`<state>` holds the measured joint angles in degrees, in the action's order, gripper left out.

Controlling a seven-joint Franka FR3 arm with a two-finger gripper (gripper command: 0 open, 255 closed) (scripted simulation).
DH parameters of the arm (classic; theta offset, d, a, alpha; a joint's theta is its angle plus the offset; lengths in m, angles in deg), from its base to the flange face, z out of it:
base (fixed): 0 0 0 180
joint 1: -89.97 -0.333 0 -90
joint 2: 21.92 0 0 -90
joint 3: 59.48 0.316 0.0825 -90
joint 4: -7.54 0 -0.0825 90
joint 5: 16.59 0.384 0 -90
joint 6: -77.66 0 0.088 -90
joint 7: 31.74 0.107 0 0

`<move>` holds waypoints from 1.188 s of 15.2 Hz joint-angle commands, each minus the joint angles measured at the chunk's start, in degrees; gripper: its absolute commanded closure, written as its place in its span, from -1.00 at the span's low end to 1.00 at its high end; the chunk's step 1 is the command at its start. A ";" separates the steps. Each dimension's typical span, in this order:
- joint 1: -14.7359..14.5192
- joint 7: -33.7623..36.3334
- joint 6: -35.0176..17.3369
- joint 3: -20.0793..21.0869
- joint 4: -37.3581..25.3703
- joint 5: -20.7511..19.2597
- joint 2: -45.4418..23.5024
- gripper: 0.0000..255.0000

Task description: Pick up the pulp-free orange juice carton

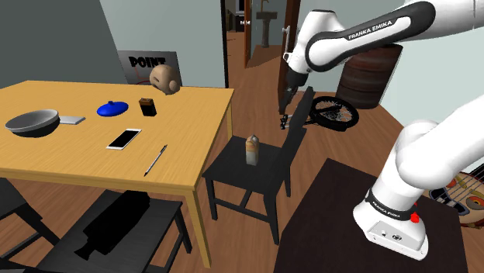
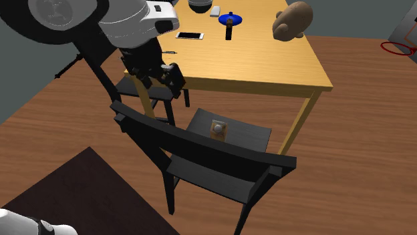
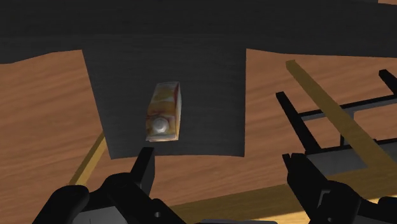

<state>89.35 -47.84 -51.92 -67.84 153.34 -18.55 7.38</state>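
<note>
The orange juice carton (image 1: 252, 150) stands upright on the seat of a black chair (image 1: 233, 169) beside the wooden table. It is a small orange and yellow carton with a round white cap (image 3: 165, 112). My black gripper (image 1: 285, 120) hangs open well above the chair, over its backrest and off to one side of the carton. In the wrist view the fingers (image 3: 145, 167) stand wide apart around my gripper (image 3: 221, 167), and the carton lies ahead of them, closer to one finger. The second exterior view has my gripper (image 2: 175, 80) up and left of the carton (image 2: 218, 129). Nothing is held.
The chair's tall backrest (image 2: 200, 143) rises between my hand and the seat. The wooden table (image 1: 194, 139) carries a grey bowl (image 1: 32, 122), a blue lid (image 1: 113, 108), a phone (image 1: 124, 138), a pen (image 1: 156, 159) and a dark box (image 1: 147, 106). Another black chair (image 1: 116, 225) stands at the table's front.
</note>
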 commanded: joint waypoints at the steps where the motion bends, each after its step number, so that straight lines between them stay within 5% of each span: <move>1: -0.30 -1.18 -4.08 -0.90 0.17 0.38 -3.54 -1.00; 9: -2.64 -9.15 -19.80 -5.18 -2.33 6.22 -21.24 -1.00; 14: -3.44 -18.12 -27.01 -5.95 -7.06 15.69 -33.52 -1.00; 18: -1.04 -25.91 -30.87 -3.22 -12.58 24.11 -43.30 -1.00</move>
<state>87.71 -72.15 -82.35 -71.61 142.23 3.95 -33.99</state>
